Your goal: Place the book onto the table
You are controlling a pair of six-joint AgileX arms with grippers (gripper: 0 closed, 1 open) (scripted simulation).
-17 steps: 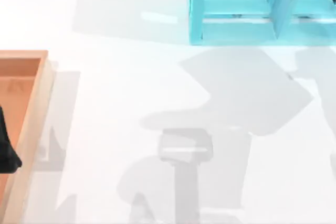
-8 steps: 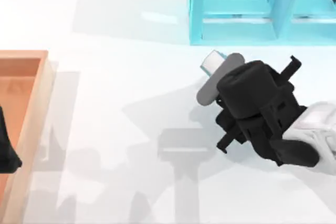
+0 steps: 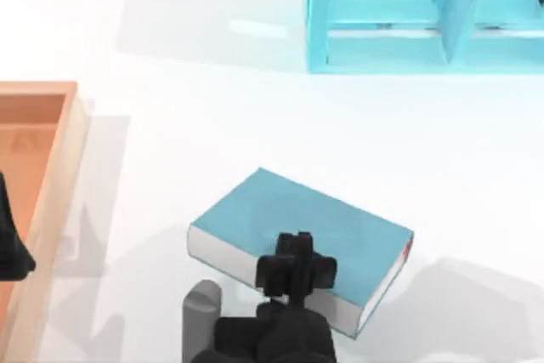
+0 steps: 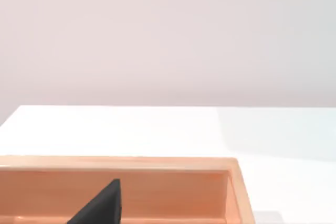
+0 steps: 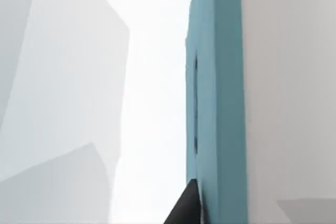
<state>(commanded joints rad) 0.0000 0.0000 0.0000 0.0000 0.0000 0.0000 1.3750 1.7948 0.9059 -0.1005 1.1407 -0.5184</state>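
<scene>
The teal-blue book (image 3: pixel 323 218) lies flat and slightly askew at the front middle of the white table (image 3: pixel 212 116), white page edges facing the front and a small red mark (image 3: pixel 406 249) at its right corner. My right gripper (image 3: pixel 296 268) reaches in from the front edge and is shut on the book's near long side. In the right wrist view the book's cover (image 5: pixel 215 103) runs close by, with one dark fingertip (image 5: pixel 186 208) against it. My left gripper (image 3: pixel 12 248) is parked at the far left over the tray.
An orange-brown wooden tray (image 3: pixel 61 167) with a raised rim stands at the left edge, also in the left wrist view as the tray (image 4: pixel 157 182). A light cyan shelf unit (image 3: pixel 382 23) stands at the back right. Bare table lies between them.
One second ago the table's middle held only shadows. Half a second ago the right arm was near the shelf. Now it is at the front middle with the book low on the table.
</scene>
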